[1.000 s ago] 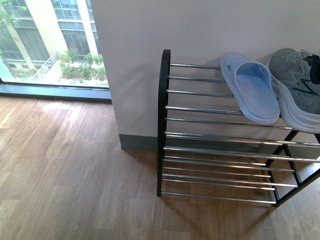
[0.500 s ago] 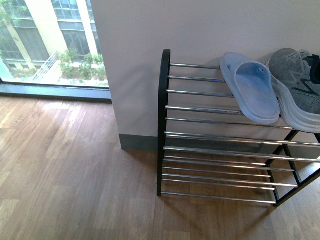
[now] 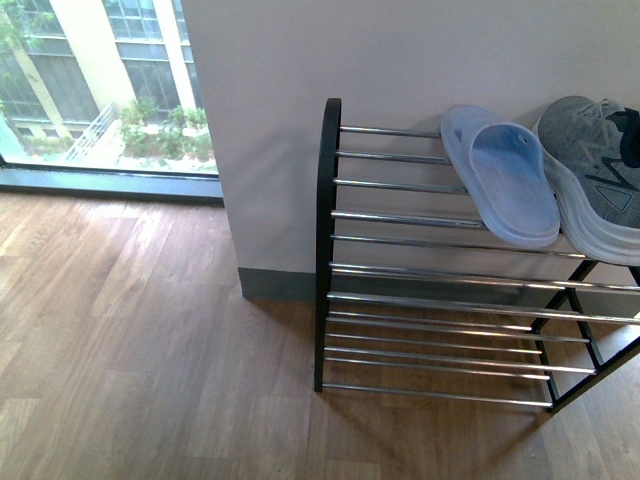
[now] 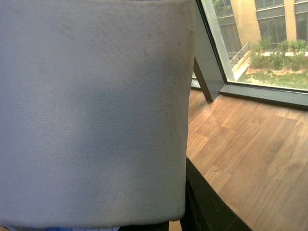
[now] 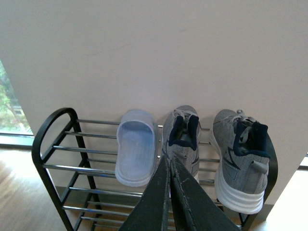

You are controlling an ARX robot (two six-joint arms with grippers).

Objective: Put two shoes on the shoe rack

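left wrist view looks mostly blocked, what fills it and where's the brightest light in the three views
Left wrist view: a pale grey textured surface close to the lens fills most of the frame. Brightest: daylit window in the front view, washed out; chrome rods glint. Right wrist view: soft, even light, gripper near the lens.

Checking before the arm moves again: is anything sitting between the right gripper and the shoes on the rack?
Nothing visible. In the right wrist view the right gripper sits shut just before the near grey sneaker, with the slide beside it on the shoe rack.
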